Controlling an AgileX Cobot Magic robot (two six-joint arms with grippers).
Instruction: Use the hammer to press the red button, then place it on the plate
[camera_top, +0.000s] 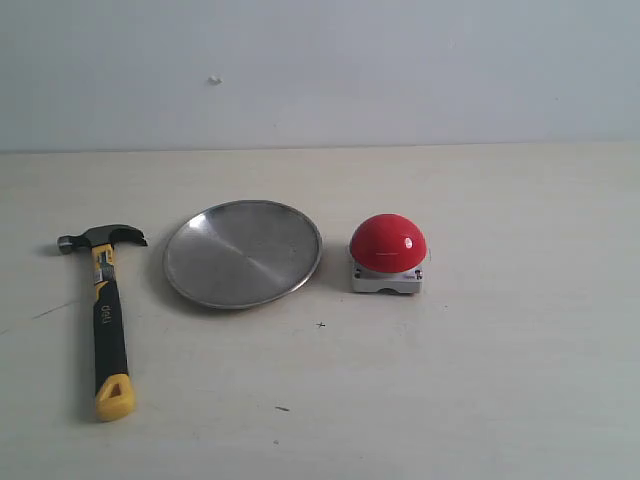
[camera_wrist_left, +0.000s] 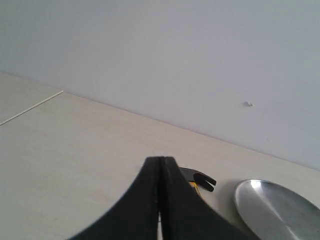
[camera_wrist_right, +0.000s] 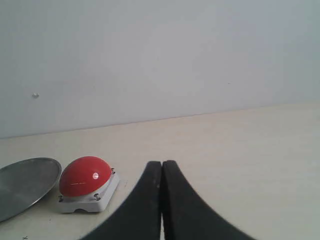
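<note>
The hammer (camera_top: 105, 310) lies flat at the left of the table, dark head toward the wall, yellow end toward the front. The silver plate (camera_top: 243, 252) sits in the middle, and the red button (camera_top: 387, 243) on its grey base stands to its right. Neither gripper shows in the exterior view. My left gripper (camera_wrist_left: 161, 160) is shut with nothing in it; the hammer's claw (camera_wrist_left: 202, 181) peeks out behind it, beside the plate (camera_wrist_left: 272, 210). My right gripper (camera_wrist_right: 162, 163) is shut and empty, apart from the red button (camera_wrist_right: 85, 176) and plate (camera_wrist_right: 25, 182).
A pale wooden table (camera_top: 500, 380) carries all three objects, with a plain grey wall (camera_top: 400, 70) behind it. A small mark (camera_top: 214, 80) sits on the wall. Tiny dark specks (camera_top: 320, 324) dot the tabletop near the plate.
</note>
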